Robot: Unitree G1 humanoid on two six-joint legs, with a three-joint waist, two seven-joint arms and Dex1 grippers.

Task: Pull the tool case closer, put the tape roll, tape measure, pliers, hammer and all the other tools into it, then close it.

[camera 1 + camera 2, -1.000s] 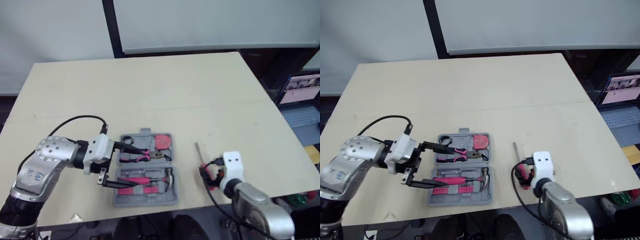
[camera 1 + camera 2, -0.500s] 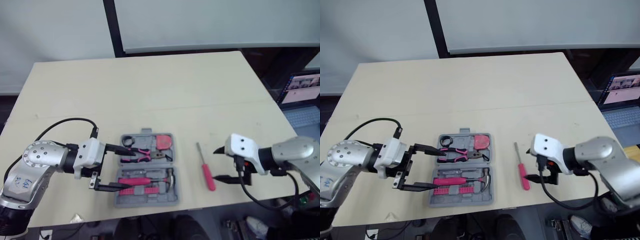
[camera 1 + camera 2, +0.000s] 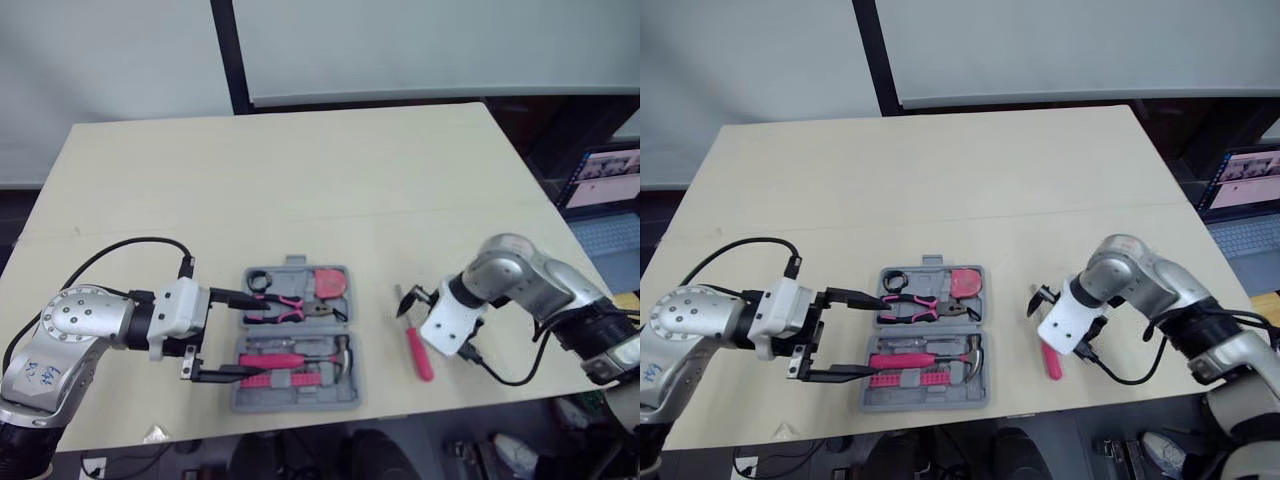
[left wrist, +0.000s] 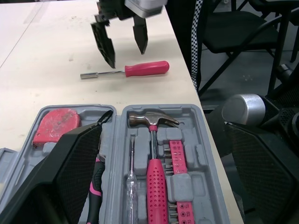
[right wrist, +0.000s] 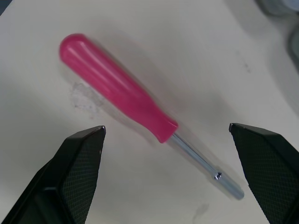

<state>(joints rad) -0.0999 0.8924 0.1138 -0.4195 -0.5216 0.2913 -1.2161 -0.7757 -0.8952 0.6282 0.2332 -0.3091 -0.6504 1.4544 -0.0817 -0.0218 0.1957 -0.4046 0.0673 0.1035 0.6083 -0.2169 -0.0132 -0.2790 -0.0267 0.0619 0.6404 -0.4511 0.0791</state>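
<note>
Right gripper (image 3: 413, 300) poised over the loose screwdriver (image 5: 149, 119)
The screwdriver lies on the table (image 3: 300, 180) just right of the open tool case (image 3: 236, 398), not touching it; the right gripper hangs over its shaft end, jaws spread, nothing held, seemingly aligned for a grasp; the left gripper (image 3: 252, 334), likewise released, hovers above the case's left edge, not touching it.

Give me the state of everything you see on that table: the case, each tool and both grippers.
tool case: open, flat on the table.
hammer: in the case.
pliers: in the case.
tape measure: in the case.
tape roll: in the case.
screwdriver: loose on the table, outside the case.
left gripper: open, empty, at the case's left edge.
right gripper: open, over the screwdriver, not gripping it.
</note>
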